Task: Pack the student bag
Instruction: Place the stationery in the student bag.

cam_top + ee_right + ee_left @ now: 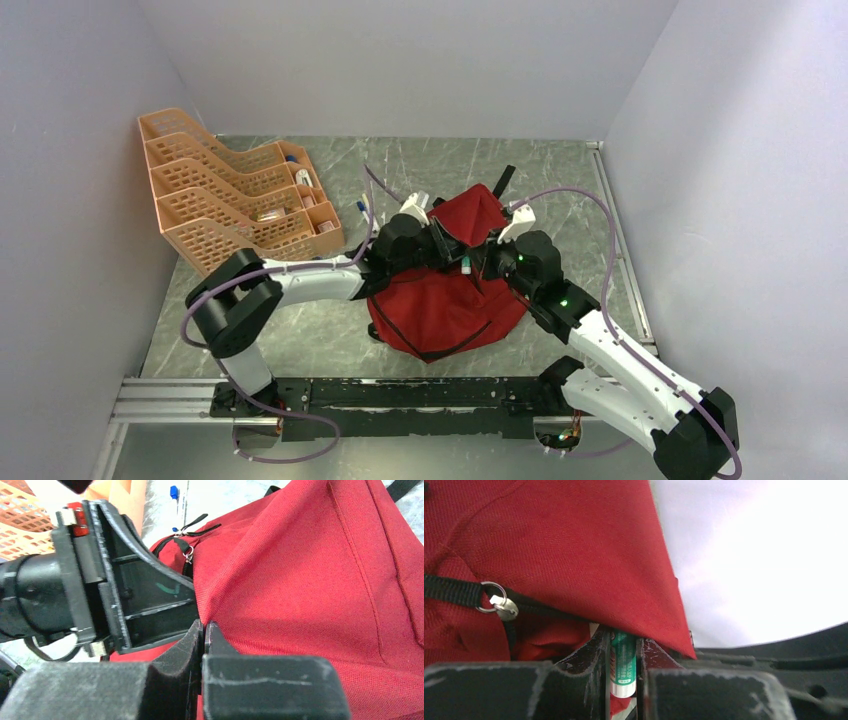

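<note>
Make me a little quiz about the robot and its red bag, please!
1. Pick one: what is between the fingers of the left gripper? A) a green and white tube B) a blue pen C) nothing at all
2. True or false: the orange rack is inside the student bag.
3. Fill in the gap: the right gripper is shut on the bag's ___ fabric.
Key: 1 is A. 2 is false, because the rack stands apart from the bag, off to its left. 3 is red.
</note>
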Robot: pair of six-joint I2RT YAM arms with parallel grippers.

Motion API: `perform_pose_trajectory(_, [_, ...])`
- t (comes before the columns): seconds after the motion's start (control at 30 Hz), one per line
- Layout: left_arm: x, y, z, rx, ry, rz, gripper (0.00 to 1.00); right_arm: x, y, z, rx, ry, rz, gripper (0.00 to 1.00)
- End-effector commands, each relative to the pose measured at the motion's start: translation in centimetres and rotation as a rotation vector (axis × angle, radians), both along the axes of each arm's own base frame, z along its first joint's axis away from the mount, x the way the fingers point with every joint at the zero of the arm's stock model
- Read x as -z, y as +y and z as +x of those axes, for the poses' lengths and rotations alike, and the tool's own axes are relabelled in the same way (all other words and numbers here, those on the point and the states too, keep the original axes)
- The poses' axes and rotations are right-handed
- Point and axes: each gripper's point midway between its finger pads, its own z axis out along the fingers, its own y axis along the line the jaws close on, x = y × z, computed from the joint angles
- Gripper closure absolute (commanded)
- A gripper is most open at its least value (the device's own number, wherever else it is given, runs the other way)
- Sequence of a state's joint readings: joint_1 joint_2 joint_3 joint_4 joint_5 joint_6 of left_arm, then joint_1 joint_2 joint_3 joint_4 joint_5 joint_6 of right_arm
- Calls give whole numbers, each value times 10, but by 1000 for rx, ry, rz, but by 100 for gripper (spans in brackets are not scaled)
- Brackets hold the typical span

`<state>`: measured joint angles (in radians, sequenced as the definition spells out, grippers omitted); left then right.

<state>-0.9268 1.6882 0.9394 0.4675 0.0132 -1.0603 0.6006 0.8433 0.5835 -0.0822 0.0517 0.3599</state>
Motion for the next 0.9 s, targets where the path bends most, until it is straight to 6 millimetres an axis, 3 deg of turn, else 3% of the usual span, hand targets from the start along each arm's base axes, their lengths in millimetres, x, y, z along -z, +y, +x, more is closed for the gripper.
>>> perform_pose_trajectory(0.0, [-16,-16,12,-40,-15,-65,95,-25,11,-5,-49,-41,68,100])
perform_pose_trajectory(0.27, [-13,-28,24,-63,-34,-73,94,-22,15,-7,-69,-32,71,100])
perform_pose_trajectory(0.47, [-9,-43,30,-40,-30,-50,73,-20,15,-8,-75,-27,66,100])
perform_pose_trajectory(0.6, [-4,-40,29,-41,-24,-39,59,-18,13,-8,-69,-30,57,100])
perform_pose_trajectory(0.87, [-5,-33,25,-31,-44,-9,57,-15,11,-6,-61,-30,41,100])
